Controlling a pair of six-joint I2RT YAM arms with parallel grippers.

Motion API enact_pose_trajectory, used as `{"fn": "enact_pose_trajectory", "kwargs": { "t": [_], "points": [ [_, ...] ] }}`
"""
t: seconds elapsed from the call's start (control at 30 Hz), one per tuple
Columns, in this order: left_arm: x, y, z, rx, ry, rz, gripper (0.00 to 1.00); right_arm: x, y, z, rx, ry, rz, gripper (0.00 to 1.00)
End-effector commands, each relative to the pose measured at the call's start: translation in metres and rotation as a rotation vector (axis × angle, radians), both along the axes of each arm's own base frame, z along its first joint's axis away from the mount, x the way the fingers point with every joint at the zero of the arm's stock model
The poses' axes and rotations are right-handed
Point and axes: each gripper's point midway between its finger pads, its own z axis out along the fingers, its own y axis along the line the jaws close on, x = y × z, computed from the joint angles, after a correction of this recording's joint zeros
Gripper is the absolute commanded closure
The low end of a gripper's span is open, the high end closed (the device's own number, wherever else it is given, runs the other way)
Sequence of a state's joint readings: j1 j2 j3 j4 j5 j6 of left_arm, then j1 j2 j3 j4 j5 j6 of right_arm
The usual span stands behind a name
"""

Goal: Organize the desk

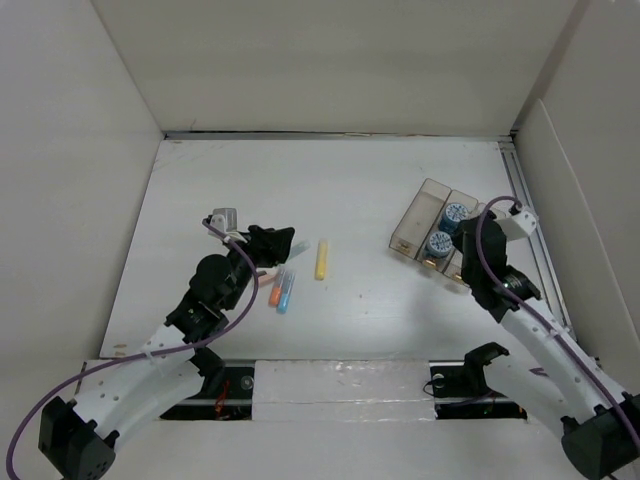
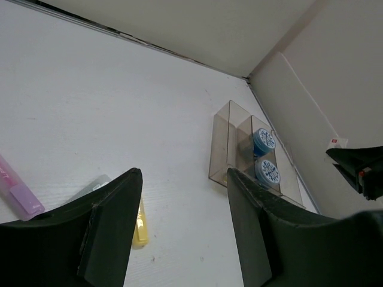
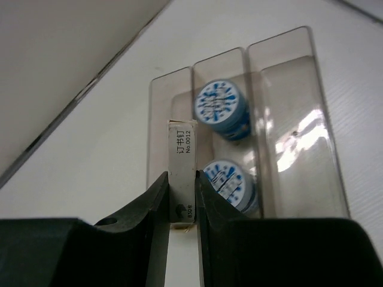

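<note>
White matte desk (image 1: pixel 220 190) fills the top view, boxed in by white panels. A yellow marker (image 1: pixel 321 259) and orange and blue pens (image 1: pixel 280 291) lie mid-desk just beside the left gripper (image 1: pixel 280 247), with a translucent three-bay tray (image 1: pixel 424 212) near the right-hand rail. Left wrist view: jaws stand apart with nothing between them, a pink pen (image 2: pixel 17 190) low at left. Right wrist view: the right gripper (image 3: pixel 182 188) is clamped on a small white printed box (image 3: pixel 182 146), held over the tray bay next to the one holding two blue tubs (image 3: pixel 222 107).
</note>
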State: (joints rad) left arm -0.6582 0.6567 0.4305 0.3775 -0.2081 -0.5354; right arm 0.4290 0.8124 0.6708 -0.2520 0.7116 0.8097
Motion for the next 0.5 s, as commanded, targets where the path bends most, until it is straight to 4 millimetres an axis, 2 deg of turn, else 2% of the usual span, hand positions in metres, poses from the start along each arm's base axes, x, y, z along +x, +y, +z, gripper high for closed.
{"fn": "enact_pose_trajectory", "kwargs": {
  "t": [0.0, 0.1, 0.17, 0.33, 0.47],
  "points": [
    [-0.005, -0.004, 0.021, -0.054, -0.057, -0.041, 0.46, 0.007, -0.030, -0.023, -0.007, 0.073, -0.122, 0.82],
    [-0.006, -0.003, 0.022, -0.054, -0.054, -0.040, 0.46, 0.005, -0.048, -0.049, -0.003, 0.168, -0.182, 0.84],
    [-0.008, -0.003, 0.025, -0.060, -0.063, -0.044, 0.46, 0.003, -0.049, -0.060, 0.001, 0.203, -0.185, 0.84],
    [-0.013, 0.001, 0.031, -0.081, -0.086, -0.042, 0.45, -0.004, -0.072, -0.061, 0.000, 0.184, -0.245, 0.83],
    [-0.013, 0.002, 0.030, -0.082, -0.085, -0.040, 0.45, -0.002, -0.077, -0.070, 0.020, 0.226, -0.223, 0.80]
  ]
}}
